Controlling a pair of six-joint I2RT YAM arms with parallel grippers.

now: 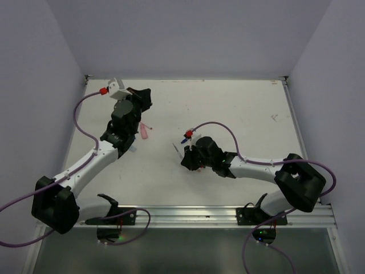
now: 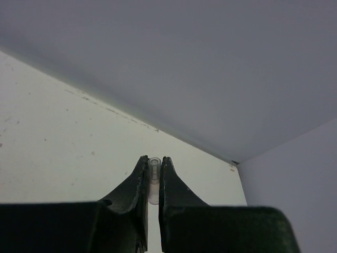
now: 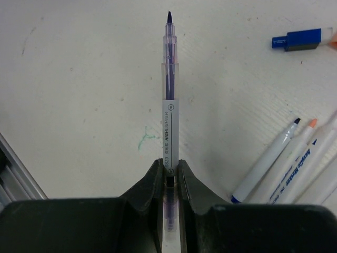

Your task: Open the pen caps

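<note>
from above, the caps are too small to pick out; the left gripper [image 1: 144,97] reaches toward the far left of the white table [image 1: 245,114], and the right gripper [image 1: 186,158] sits near the middle with a thin highlighter [image 1: 175,149] poking out toward the far left. a pink item [image 1: 145,133], too small to identify, lies between the two arms, just right of the left arm. in the left wrist view, a small clear cap [image 2: 154,176], a short see-through tube with its open rim up, stands pinched between the two dark fingers [image 2: 138,184], which are drawn in narrow against its sides; its top rises just past the fingertips, above the table, with the wall [image 2: 210,63] beyond. in the right wrist view, a blue cap [image 3: 296,39] lies on the table at the far right, well apart from the fingers [image 3: 152,182]. several uncapped pens [image 3: 274,158] lie at the near right, and a faint green mark [image 3: 143,141] stains the table. the fingers clamp the highlighter's clear barrel, its dark purple tip bare and pointing away.
</note>
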